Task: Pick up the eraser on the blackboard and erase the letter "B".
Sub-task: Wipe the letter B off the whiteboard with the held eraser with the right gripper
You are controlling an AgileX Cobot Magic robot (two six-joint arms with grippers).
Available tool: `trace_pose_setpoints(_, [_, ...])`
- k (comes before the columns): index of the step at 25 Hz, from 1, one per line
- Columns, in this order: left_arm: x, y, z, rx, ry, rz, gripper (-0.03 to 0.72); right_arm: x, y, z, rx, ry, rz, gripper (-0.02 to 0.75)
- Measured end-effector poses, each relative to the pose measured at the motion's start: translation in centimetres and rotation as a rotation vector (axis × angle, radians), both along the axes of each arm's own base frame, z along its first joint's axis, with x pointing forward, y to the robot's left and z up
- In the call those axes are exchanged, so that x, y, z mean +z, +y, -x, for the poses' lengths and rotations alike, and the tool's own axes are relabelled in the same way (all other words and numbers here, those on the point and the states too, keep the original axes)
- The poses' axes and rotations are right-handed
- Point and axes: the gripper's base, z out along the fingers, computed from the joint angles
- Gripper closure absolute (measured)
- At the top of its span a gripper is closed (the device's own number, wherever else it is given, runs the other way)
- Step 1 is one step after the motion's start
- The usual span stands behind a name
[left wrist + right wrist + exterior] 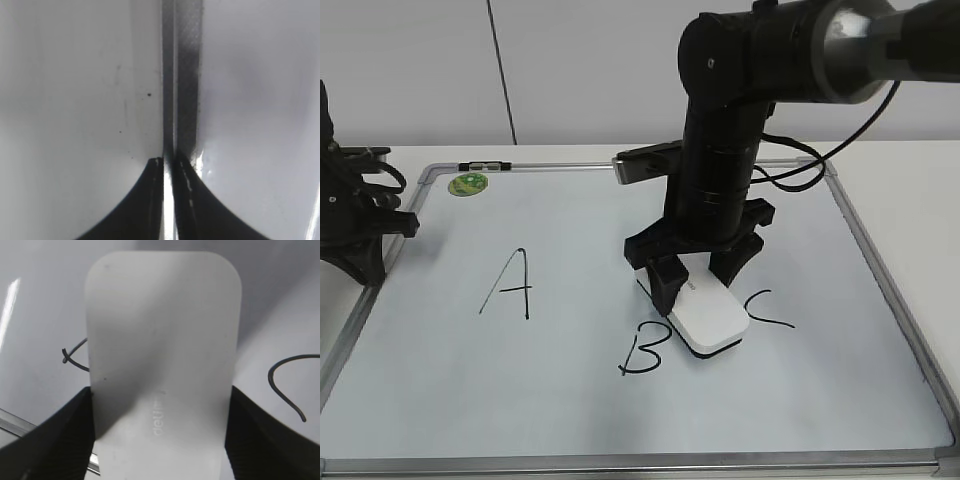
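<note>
The white eraser (708, 318) with its black underside rests on the blackboard (570, 410), between the letter "B" (642, 350) and the "C" (768, 308). My right gripper (698, 283) is shut on the eraser, one finger on each long side. In the right wrist view the eraser (162, 355) fills the middle between my fingers (160, 432), with a stroke of the "B" (74, 357) at its left and the "C" (285, 385) at its right. My left gripper (170, 165) is shut and empty over the board's left frame; the arm shows at the far left (355, 225).
The letter "A" (510, 285) is on the board's left half. A small round green magnet (468, 184) sits at the board's top left corner. The silver frame (895, 290) runs round the board. A camera mount (645, 165) juts from my right arm.
</note>
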Motion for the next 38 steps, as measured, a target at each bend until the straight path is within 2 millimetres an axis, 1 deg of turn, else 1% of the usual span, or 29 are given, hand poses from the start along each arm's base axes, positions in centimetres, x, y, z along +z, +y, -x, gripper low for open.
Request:
trace_pose_setpoints(7, [0.0, 0.0, 0.0, 0.0, 0.0, 0.0, 0.659, -0.6, -0.2, 0.4, 0.004, 0.02, 0.012, 0.204])
trace_pose_setpoints(8, [0.0, 0.0, 0.0, 0.0, 0.0, 0.0, 0.659, -0.9, -0.3, 0.5, 0.01, 0.024, 0.015, 0.204])
trace_pose_setpoints(9, [0.0, 0.0, 0.0, 0.0, 0.0, 0.0, 0.659, -1.7, -0.5, 0.7, 0.014, 0.028, 0.019, 0.204])
trace_pose_setpoints(12, [0.0, 0.0, 0.0, 0.0, 0.0, 0.0, 0.659, -2.7, -0.6, 0.9, 0.022, 0.017, 0.015, 0.204])
trace_pose_setpoints(20, [0.0, 0.0, 0.0, 0.001, 0.0, 0.002, 0.659, -3.1, -0.4, 0.4, 0.023, -0.048, -0.019, 0.204])
trace_pose_setpoints(23, [0.0, 0.0, 0.0, 0.001, 0.0, 0.002, 0.659, -4.1, -0.2, 0.3, 0.019, -0.032, -0.016, 0.204])
trace_pose_setpoints(33, [0.0, 0.0, 0.0, 0.001, 0.0, 0.002, 0.659, -4.1, 0.1, 0.5, 0.025, -0.018, -0.05, 0.204])
trace_pose_setpoints(38, [0.0, 0.0, 0.0, 0.002, 0.0, 0.004, 0.659, -4.1, 1.3, 1.3, 0.065, -0.016, -0.06, 0.204])
